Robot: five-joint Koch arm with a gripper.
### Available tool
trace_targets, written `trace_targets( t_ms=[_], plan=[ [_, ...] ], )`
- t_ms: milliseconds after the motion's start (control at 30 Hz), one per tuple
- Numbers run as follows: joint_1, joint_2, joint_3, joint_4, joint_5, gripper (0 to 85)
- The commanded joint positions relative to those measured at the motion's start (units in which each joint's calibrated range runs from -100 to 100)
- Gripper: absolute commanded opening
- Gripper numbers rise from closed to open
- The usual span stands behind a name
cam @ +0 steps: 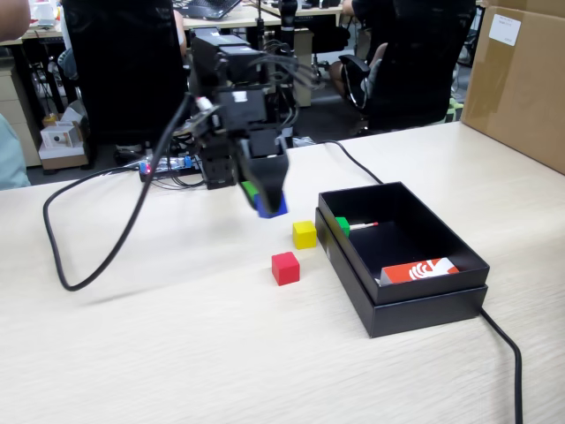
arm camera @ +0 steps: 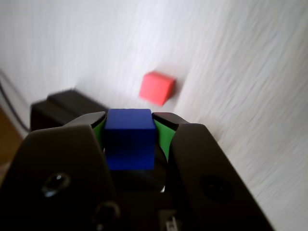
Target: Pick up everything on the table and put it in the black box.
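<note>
My gripper [cam: 265, 201] hangs over the table [cam: 177, 353], left of the black box [cam: 424, 309], and is shut on the blue cube [cam: 272, 209]. In the wrist view the blue cube [arm camera: 129, 137] is clamped between the green-lined jaws of the gripper [arm camera: 129, 120]. The yellow cube [cam: 305, 234] lies on the table just left of the box. The red cube [cam: 285, 268] sits a little nearer, and in the wrist view the red cube [arm camera: 157, 88] lies beyond the jaws. A green cube [cam: 342, 225] rests inside the box at its far left corner. A corner of the black box [arm camera: 62, 108] shows in the wrist view.
In the box lie a red-and-white card [cam: 419, 269] and a thin white-and-red stick [cam: 364, 226]. A black cable [cam: 62, 256] loops over the table's left part, and another [cam: 503, 344] runs by the box. A brown carton [cam: 521, 79] stands at the right.
</note>
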Motion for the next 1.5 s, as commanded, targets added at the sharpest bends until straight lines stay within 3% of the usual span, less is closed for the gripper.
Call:
trace_targets(
  t_ms=[0, 200, 400, 700, 1000, 1033, 1300, 1467],
  plan=[
    [4.7, -0.4, 9.7, -0.3, 2.1, 11.4],
    [10.3, 17.4, 22.0, -2.4, 5.2, 11.4],
    [10.8, 35.0, 26.1, -4.9, 6.9, 11.6],
    [10.9, 41.7, 25.1, -6.1, 7.3, 12.8],
    [10.3, 35.7, 25.5, -8.0, 7.2, 30.3],
    [9.5, 29.0, 25.6, -8.1, 6.8, 36.4],
    [4.4, 10.5, 23.3, -8.1, 3.9, 37.2],
    [-0.9, 7.1, 12.0, -8.1, 1.8, 46.0]
  ],
)
